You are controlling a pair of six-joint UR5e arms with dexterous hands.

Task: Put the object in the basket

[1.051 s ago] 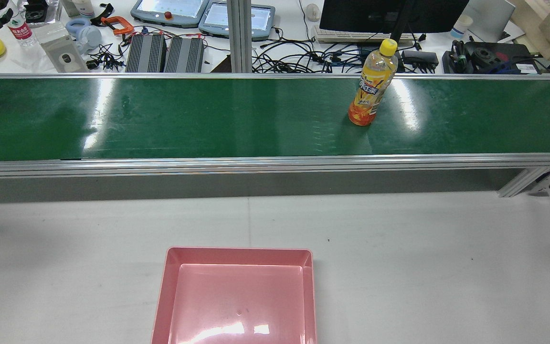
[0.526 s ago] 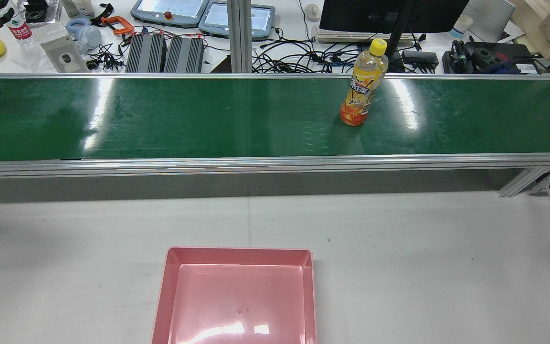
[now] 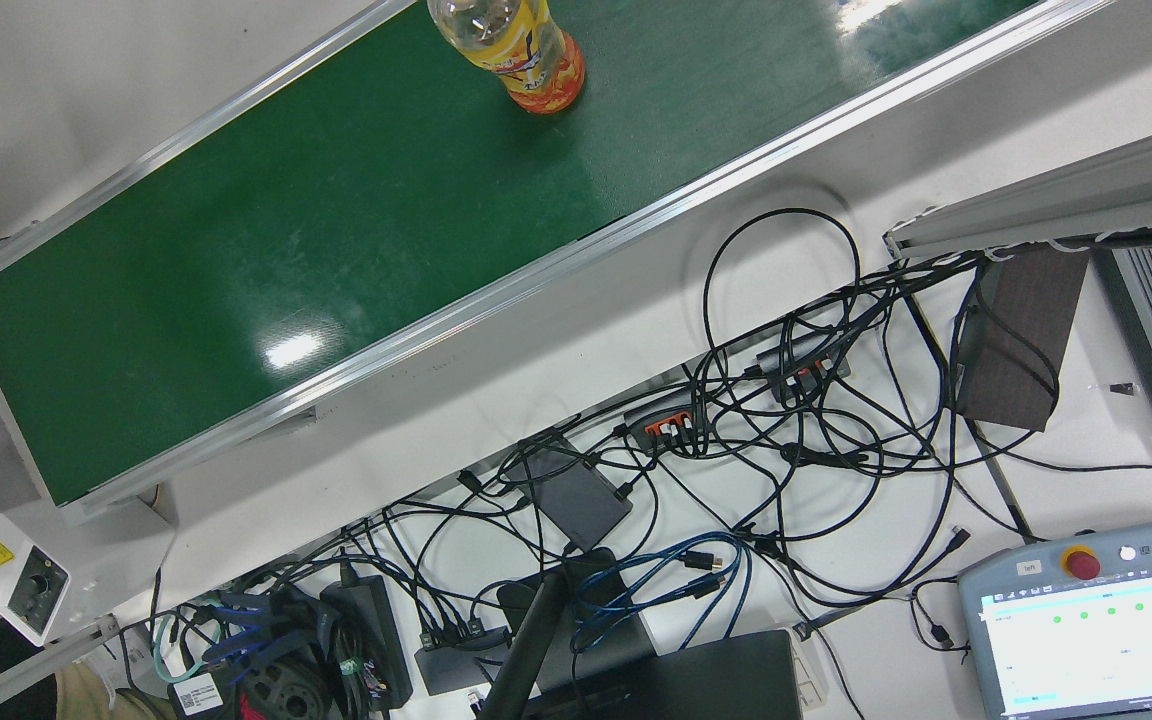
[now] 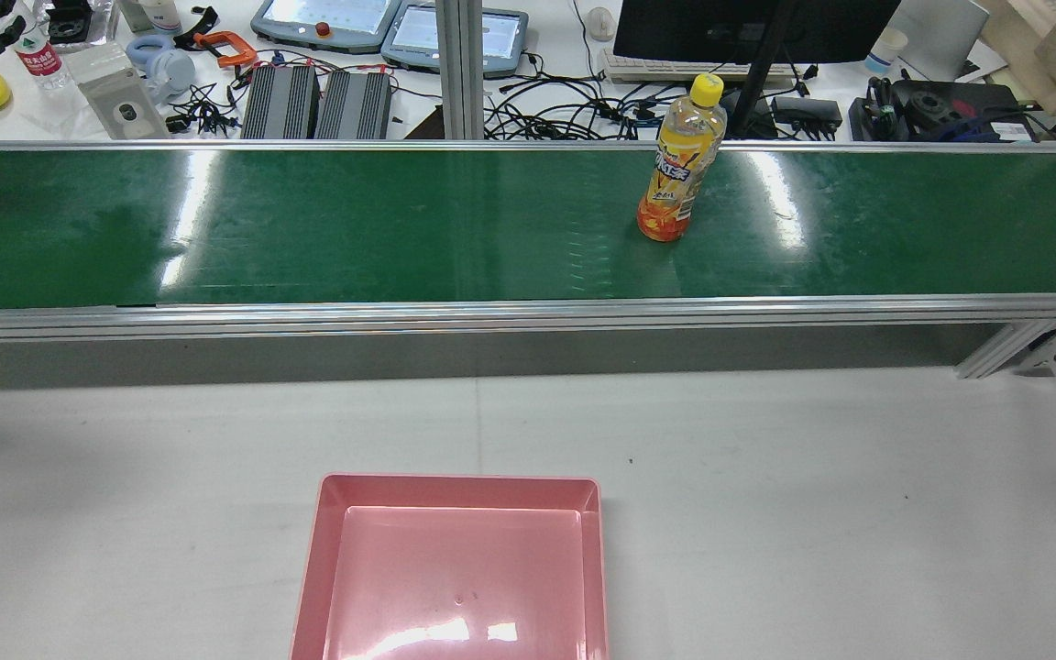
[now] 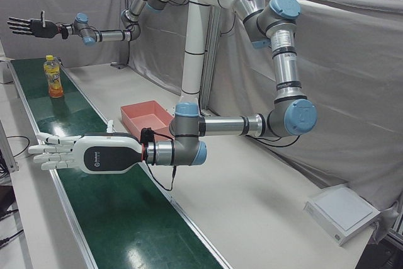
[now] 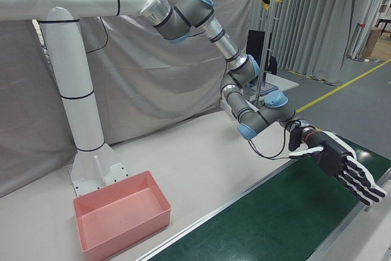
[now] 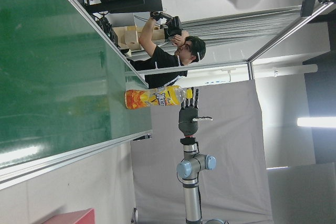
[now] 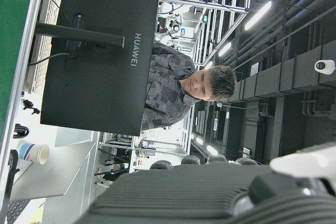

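The clear plastic bottle of orange drink with a yellow cap [image 4: 680, 161] stands upright on the green conveyor belt [image 4: 308, 229], beyond the pink plastic basket [image 4: 455, 568]. Partly full, smooth, slightly yielding; best taken at mid-body. Left hand [image 5: 53, 152] and right hand [image 6: 342, 166] splay empty fingers.

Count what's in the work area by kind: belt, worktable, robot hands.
drink bottle, on the green belt: 1
pink basket, holding nothing: 1
robot hands: 2, the left robot hand and the right robot hand, both open
Total: 4
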